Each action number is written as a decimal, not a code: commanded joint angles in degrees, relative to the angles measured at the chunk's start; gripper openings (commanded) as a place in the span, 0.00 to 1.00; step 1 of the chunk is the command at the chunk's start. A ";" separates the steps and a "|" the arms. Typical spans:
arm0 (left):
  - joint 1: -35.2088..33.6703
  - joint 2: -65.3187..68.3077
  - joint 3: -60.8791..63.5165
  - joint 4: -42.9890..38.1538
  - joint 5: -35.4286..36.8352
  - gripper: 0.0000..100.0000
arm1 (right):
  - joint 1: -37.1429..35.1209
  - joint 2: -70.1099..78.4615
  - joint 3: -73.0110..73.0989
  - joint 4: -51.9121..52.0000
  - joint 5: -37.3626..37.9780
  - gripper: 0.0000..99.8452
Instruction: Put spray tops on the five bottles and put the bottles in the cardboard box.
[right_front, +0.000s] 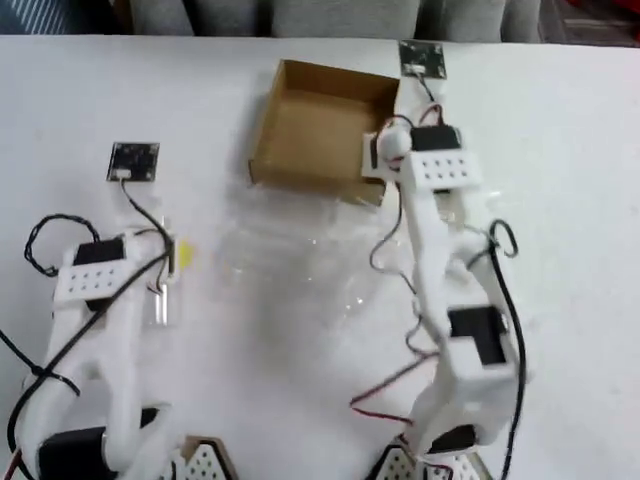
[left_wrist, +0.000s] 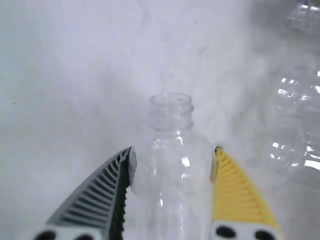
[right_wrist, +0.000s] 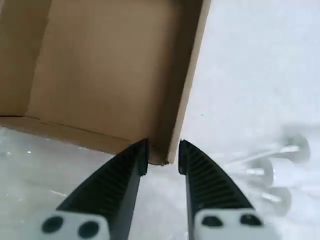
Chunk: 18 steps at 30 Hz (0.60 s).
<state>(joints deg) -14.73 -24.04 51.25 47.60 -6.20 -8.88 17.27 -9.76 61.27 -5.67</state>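
— Your left gripper (left_wrist: 174, 151) is closed on a clear bottle (left_wrist: 171, 125), with the grey finger on one side and the yellow on the other. The bottle's neck has no spray top.
— Where on the table (right_front: 560, 150)?
— Toward the left edge. More clear bottles (left_wrist: 297, 125) lie mid-table, in front of the cardboard box (right_front: 320, 125) near the far edge.
— And the right gripper (right_wrist: 163, 146)?
— Its fingers are a narrow gap apart, lined up with the box's near right corner. Spray tops (right_wrist: 270, 167) lie just beside that corner.
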 joint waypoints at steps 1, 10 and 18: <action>-0.57 -2.77 -0.35 -1.49 -0.53 0.02 | 1.19 6.02 -9.76 0.40 -0.62 0.07; -0.57 -2.77 -0.35 -1.49 -0.53 0.02 | 3.38 18.77 -24.79 1.27 -0.62 0.07; -0.57 -2.77 -0.35 -1.49 -0.53 0.02 | 3.12 28.44 -35.78 1.71 -0.35 0.10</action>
<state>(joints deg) -14.73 -24.04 51.25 47.60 -6.20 -5.80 45.41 -39.82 61.98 -5.67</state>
